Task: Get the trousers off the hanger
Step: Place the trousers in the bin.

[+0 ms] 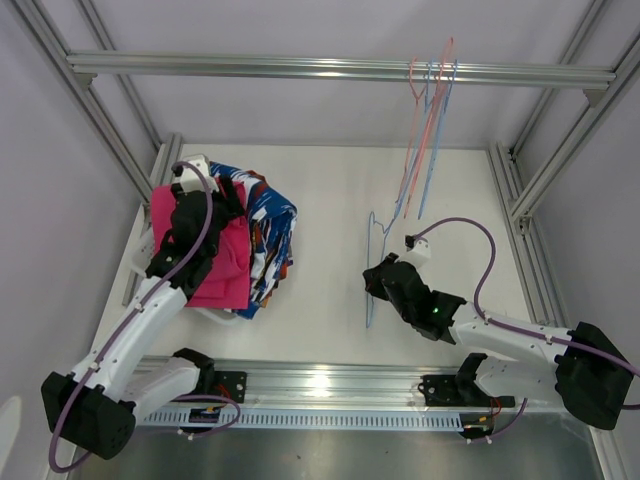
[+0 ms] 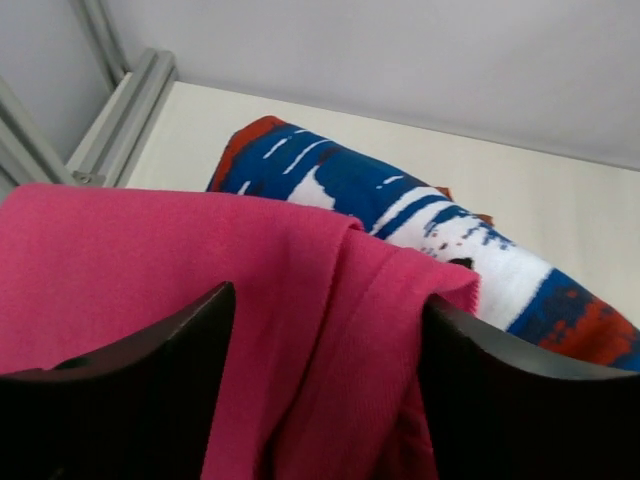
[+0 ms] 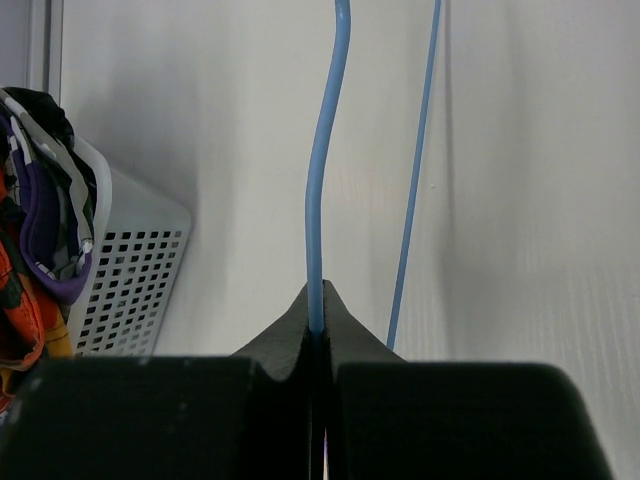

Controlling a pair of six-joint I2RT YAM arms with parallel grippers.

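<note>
The left gripper (image 2: 328,300) has its jaws spread wide, one finger on each side of a raised fold of the pink trousers (image 2: 150,260). The cloth lies directly between and below them, and nothing is pinched. Just beyond the pink cloth, toward the far edge, are the blue-white-red patterned trousers (image 2: 400,200). In the top view both sit heaped in a white perforated basket (image 3: 130,280) against the left edge of the table (image 1: 330,200), nearer its far-left corner. Orange cloth (image 3: 15,300) and purple-white cloth (image 3: 35,230) spill over the side of the basket that faces the right arm.

The right gripper (image 3: 318,325) is clamped tight on the wire of a blue hanger (image 3: 322,180). The wire rises straight out of the closed fingertips. In the top view the hanger is right of the table's middle, its long axis running from the near edge toward the far edge. It carries no cloth and is well apart from the pile. More hangers (image 1: 430,90), pink and blue, hang from the far rail (image 1: 300,68) above it.

All the visible trousers are therefore on the left arm's side, right under its open jaws. The held hanger looks already emptied. The left arm is clearly the nearer one for any further handling of the garments. The right arm seems to have only the bare hanger to deal with.
</note>
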